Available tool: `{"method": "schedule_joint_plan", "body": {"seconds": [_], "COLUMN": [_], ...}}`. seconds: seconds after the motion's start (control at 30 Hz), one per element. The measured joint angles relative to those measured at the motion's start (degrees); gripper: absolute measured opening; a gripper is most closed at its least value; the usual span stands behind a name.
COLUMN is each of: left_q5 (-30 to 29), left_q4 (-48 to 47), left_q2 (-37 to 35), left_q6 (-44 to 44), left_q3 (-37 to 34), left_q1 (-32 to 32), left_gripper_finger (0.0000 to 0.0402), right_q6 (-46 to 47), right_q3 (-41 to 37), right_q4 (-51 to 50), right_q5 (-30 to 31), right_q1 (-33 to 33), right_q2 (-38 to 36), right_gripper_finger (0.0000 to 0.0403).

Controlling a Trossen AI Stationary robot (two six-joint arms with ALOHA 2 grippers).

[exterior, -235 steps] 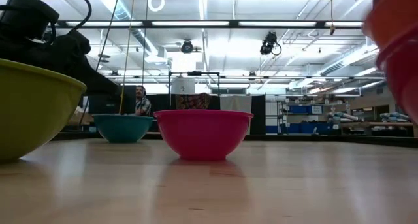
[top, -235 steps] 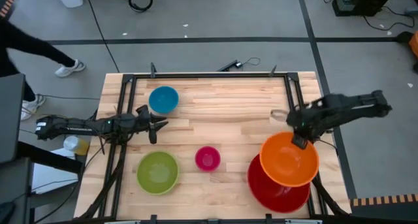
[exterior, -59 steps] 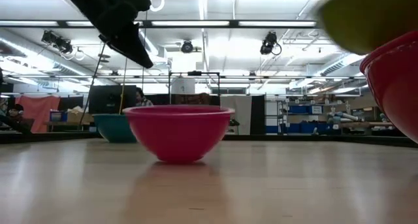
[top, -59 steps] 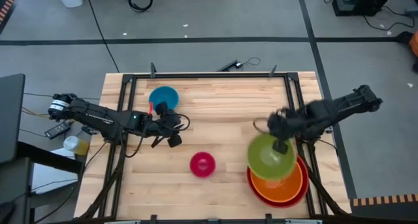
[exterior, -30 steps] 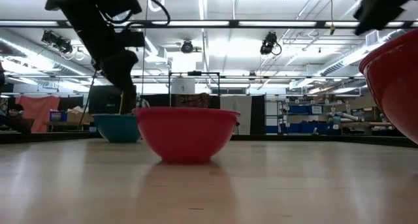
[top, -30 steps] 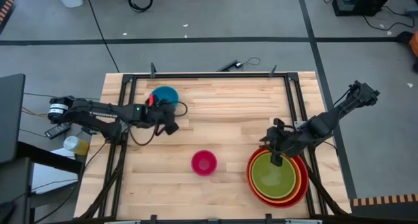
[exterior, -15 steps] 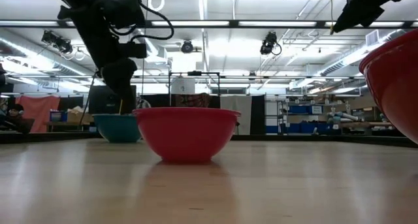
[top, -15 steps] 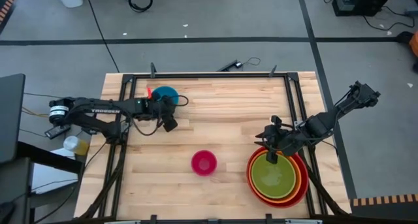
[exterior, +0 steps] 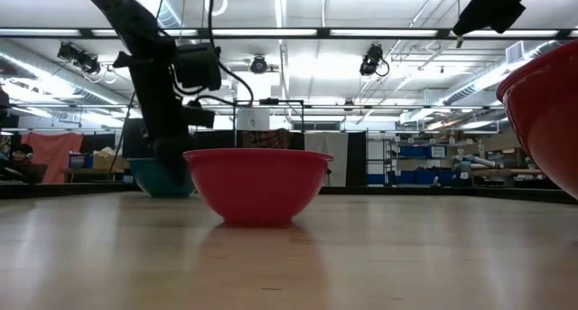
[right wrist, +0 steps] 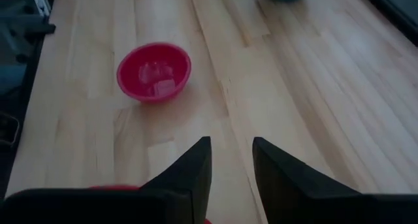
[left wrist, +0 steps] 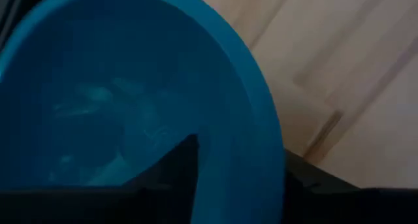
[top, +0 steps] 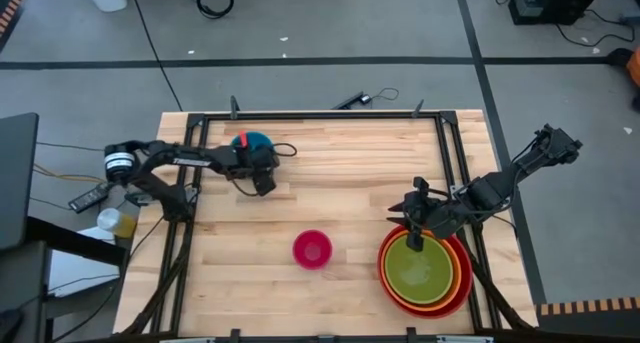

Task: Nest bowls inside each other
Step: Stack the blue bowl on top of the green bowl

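A blue bowl [top: 249,140] stands at the far left of the table, mostly under my left arm. My left gripper [top: 258,168] is down at its near rim, one finger [left wrist: 175,168] inside the bowl and one [left wrist: 313,181] outside, open around the rim. A pink bowl [top: 312,249] sits upright mid-table. At the near right, a green bowl [top: 420,270] lies nested in an orange bowl inside a red bowl [top: 384,273]. My right gripper [right wrist: 232,178] hovers open above the stack's far rim, with nothing between its fingers. My left gripper straddles the blue bowl's rim [left wrist: 258,152], slanting down from the near left. The rim nearly fills the gap between the fingers, and I cannot tell whether they touch it. The bowl stands on the table.
A black metal frame [top: 320,116] runs along the far edge and both sides of the wooden table. Bare wood lies between the pink bowl and the blue one. In the low view the pink bowl [exterior: 257,183] stands in front, with the red bowl's wall [exterior: 546,120] at the right.
My left gripper has sunk toward the blue bowl and tipped further downward, and its arm has swung toward the table's far edge. The bowls have stayed in place.
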Motion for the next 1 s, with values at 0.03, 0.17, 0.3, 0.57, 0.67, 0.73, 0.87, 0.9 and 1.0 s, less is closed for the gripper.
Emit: {"method": "schedule_joint_plan", "body": {"seconds": [0.03,0.17,0.3,0.57,0.67,0.73,0.87,0.9,1.0], "left_q5": [-0.05,-0.52,-0.29,-4.20,-7.65,-9.06,-11.45,-11.46,-11.63], "left_q4": [0.19,2.21,6.41,16.88,17.78,17.87,18.11,18.15,18.17], "left_q2": [0.59,1.27,1.25,1.25,1.25,1.25,1.23,1.23,1.23], "left_q6": [0.73,6.65,14.55,42.79,52.28,54.85,55.28,55.28,55.49], "left_q3": [0.00,0.00,0.00,0.00,0.00,0.00,0.00,0.00,0.00], "left_q1": [-0.04,-2.39,-8.80,-26.05,-29.69,-31.01,-31.88,-31.88,-31.71], "left_gripper_finger": [0.0129,0.0043,0.0016,0.0016,0.0018,0.0019,0.0020,0.0020,0.0020], "right_q6": [0.00,2.94,7.54,4.37,-0.73,-3.03,-5.92,-6.64,-9.70], "right_q3": [0.00,-0.45,-2.85,-5.44,-5.44,-5.28,-1.12,0.34,4.16], "right_q4": [0.58,4.92,12.25,28.81,40.64,47.68,44.67,43.10,41.40], "right_q5": [0.90,12.63,18.05,12.63,0.26,-8.71,-12.04,-11.86,-12.51], "right_q1": [0.00,-0.52,-5.61,-21.90,-28.33,-31.54,-35.20,-35.82,-36.94], "right_q2": [0.00,0.07,0.67,9.66,13.77,16.77,22.24,23.62,28.12], "right_gripper_finger": [0.0120,0.0118,0.0118,0.0125,0.0127,0.0127,0.0126,0.0127,0.0136]}}
